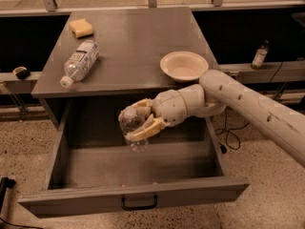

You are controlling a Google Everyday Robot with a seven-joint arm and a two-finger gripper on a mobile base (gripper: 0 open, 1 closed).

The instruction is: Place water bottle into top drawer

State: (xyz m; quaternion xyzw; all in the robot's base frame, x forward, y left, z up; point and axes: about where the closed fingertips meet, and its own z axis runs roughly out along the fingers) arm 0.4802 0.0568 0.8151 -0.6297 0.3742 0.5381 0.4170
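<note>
My gripper (139, 122) is shut on the water bottle (131, 128), a small clear ribbed bottle, and holds it over the middle of the open top drawer (133, 168). The bottle hangs a little above the drawer floor, its lower end pointing down. The drawer is wide, shallow and grey, pulled out toward the camera, with a black handle (138, 203) on its front panel. My arm (248, 106) reaches in from the right.
On the tabletop (138, 37) lie a fatter clear bottle with a white-blue label (79, 62), a yellow sponge (81, 27) at the back left and a cream bowl (184, 66) near the right edge. A small bottle (259, 55) stands on a shelf at right.
</note>
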